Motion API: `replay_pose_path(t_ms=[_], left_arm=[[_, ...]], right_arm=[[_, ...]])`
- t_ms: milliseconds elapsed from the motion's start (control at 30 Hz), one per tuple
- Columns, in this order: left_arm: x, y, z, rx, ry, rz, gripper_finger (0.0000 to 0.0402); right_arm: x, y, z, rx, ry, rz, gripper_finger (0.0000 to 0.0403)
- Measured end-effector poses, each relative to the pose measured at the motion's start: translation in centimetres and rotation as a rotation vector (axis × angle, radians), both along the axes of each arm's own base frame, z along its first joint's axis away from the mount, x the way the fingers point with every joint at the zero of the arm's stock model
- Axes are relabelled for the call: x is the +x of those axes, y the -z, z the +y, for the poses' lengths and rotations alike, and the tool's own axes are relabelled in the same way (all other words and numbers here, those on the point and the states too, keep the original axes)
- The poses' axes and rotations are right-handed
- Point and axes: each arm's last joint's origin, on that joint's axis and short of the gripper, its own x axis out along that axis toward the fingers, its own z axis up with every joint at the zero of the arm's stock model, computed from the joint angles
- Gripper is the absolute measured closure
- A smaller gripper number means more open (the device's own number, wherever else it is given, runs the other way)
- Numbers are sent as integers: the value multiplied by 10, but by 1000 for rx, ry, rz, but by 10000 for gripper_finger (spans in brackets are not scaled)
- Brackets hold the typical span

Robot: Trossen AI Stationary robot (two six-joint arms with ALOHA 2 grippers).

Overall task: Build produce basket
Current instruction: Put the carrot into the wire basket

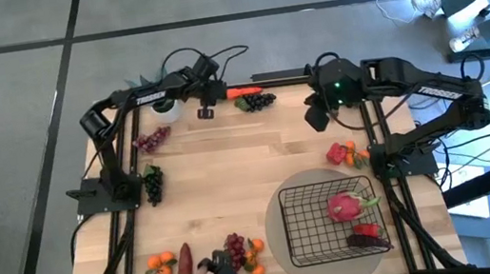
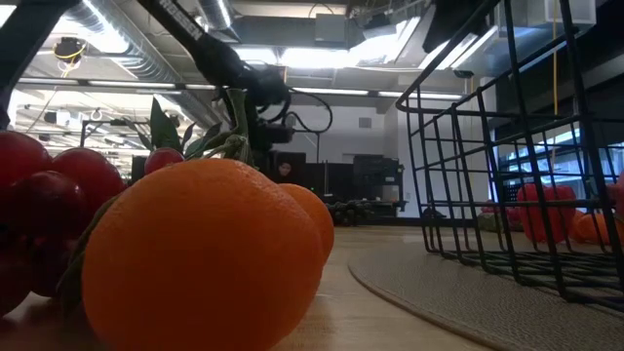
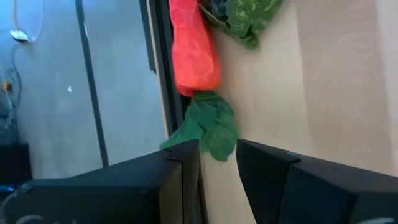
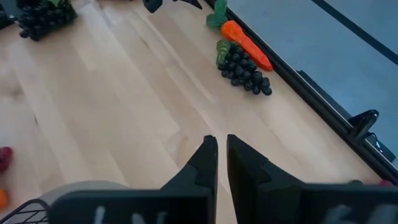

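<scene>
while the basket (image 1: 334, 225) holds three items, left tool (image 1: 206, 112) gapes, right tool (image 1: 316, 117) is closed.

The basket (image 1: 334, 223) sits on the mat (image 1: 276, 219) at lower right; the dragon fruit (image 1: 343, 206) lies inside; the carrot (image 1: 243, 91) lies at upper centre.

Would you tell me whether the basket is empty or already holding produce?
Holding some: the basket contains a pink dragon fruit, a red pepper and a long dark eggplant.
</scene>
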Motion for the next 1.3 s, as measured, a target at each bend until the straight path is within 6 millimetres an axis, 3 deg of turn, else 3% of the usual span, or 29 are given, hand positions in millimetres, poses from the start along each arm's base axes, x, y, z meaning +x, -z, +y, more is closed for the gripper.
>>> replay_pose_path(t_ms=[567,1300], left_arm=[[-2,22,24,65,-16,26,305],[-9,27,38,65,59,-4,305]], right_arm=[[3,-4,-7,-14,50,-62,382],[5,-7,-7,-21,56,-107,382]])
